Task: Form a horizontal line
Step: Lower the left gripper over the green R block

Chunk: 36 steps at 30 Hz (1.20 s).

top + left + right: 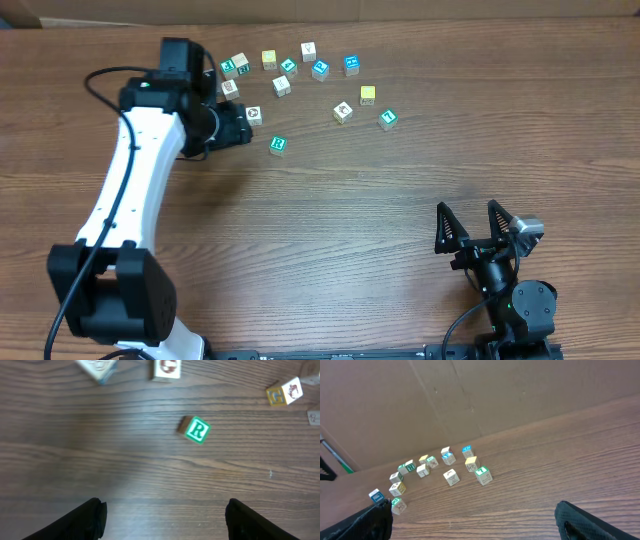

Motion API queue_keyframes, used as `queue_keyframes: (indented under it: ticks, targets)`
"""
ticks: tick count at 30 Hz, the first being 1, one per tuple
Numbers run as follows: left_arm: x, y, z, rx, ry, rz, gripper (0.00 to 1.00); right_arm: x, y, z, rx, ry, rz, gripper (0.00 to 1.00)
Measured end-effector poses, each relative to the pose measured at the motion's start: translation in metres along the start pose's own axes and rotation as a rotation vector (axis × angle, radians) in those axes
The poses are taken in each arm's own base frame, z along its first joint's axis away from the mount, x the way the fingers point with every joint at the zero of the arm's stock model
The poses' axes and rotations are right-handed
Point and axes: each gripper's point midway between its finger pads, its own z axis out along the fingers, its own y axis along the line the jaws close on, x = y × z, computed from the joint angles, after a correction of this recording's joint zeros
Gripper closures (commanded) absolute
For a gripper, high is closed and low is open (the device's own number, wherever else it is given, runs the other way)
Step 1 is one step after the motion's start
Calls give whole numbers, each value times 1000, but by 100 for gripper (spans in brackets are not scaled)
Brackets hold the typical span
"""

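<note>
The R cube [278, 145] lies flat on the worktop [400, 230], turned askew, apart from the scattered, unaligned white picture cubes [343, 112].

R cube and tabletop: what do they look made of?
R cube: probably wood. A bare brown side shows next to the printed green-and-white letter face, which looks smooth. Tabletop: wood or wood-look laminate, dark brown with long grain lines and a faint sheen. The frames don't show which.

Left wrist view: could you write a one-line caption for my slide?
Left gripper, jaws open and empty, over the wooden table; a green R cube lies ahead.
</note>
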Motion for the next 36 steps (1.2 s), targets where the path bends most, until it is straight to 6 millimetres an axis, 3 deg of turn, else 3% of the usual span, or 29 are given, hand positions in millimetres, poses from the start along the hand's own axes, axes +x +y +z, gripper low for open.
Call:
queue_keyframes:
  ticks: [5, 10, 15, 22, 25, 28, 36]
  targets:
    - [3, -27, 22, 2, 9, 82, 32, 0, 0, 0, 0, 0, 0, 0]
    - [5, -49, 44, -50, -11, 198, 23, 0, 0, 0, 0, 0, 0, 0]
    - [1, -63, 59, -110, -58, 264, 20, 0, 0, 0, 0, 0, 0, 0]
    - [-2, -57, 90, -148, -41, 269, 23, 0, 0, 0, 0, 0, 0, 0]
    - [3, -52, 112, -164, -4, 280, 33, 0, 0, 0, 0, 0, 0, 0]
    - [5, -49, 127, -171, 16, 290, 35, 0, 0, 0, 0, 0, 0, 0]
    - [-3, -53, 134, -162, -18, 291, 37, 0, 0, 0, 0, 0, 0, 0]
